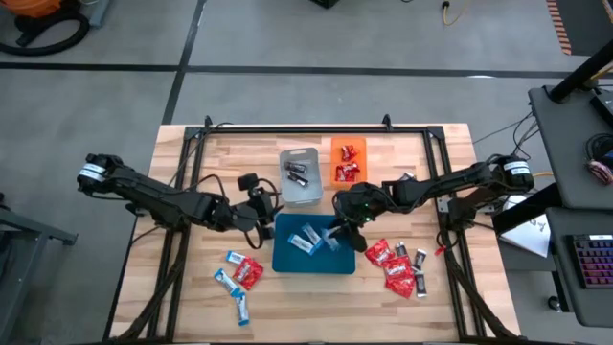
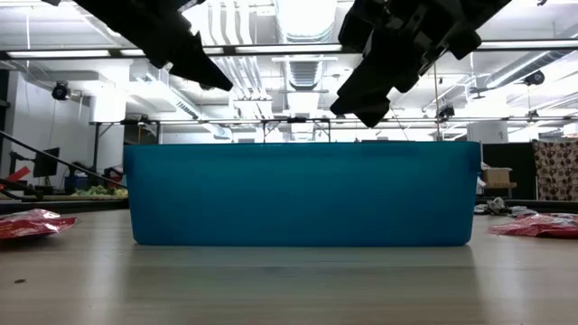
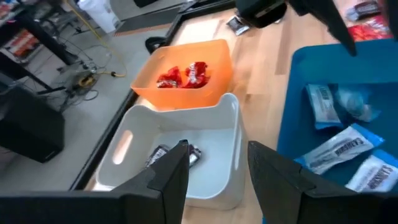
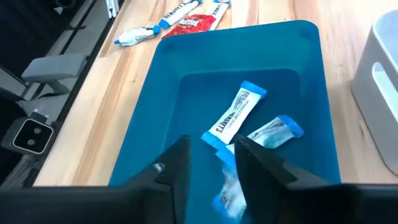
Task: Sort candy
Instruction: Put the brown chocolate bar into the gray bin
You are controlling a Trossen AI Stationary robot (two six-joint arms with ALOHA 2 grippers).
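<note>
The candy is split between trays and loose heaps. Blue-and-white bars (image 4: 234,115) lie in the blue tray (image 1: 287,261), which sits at the middle of the bench (image 1: 182,163) toward its front edge. Red packets (image 3: 183,75) fill part of the orange tray (image 3: 214,55) near the back edge, and dark mini bars (image 3: 163,155) rest in the grey tray (image 3: 233,118) just beside it. Unsorted sweets wait at both front corners: a mixed pile (image 1: 397,265) of red and dark pieces to the right of the blue tray, and a loose group (image 1: 238,278) of blue bars with a red packet to its left.

The right gripper (image 4: 211,165) hangs over the blue tray with its jaws parted and a blurred blue-and-white wrapper right between them. That bar is being released. If it clings to a finger, lifting away could drag it back out over the tray wall.

The left gripper (image 3: 217,177) hovers beside the blue tray's back left corner, jaws apart and holding nothing. A low reach from there into the grey tray could catch the rim and shove the light tray against the orange one.

Both grippers stand near each other around the blue tray's back edge, so a reach by either arm toward the far pile risks a clash. In the front right pile red and dark wrappers overlap, so a pinch could take two kinds at once and land one in the wrong tray.
</note>
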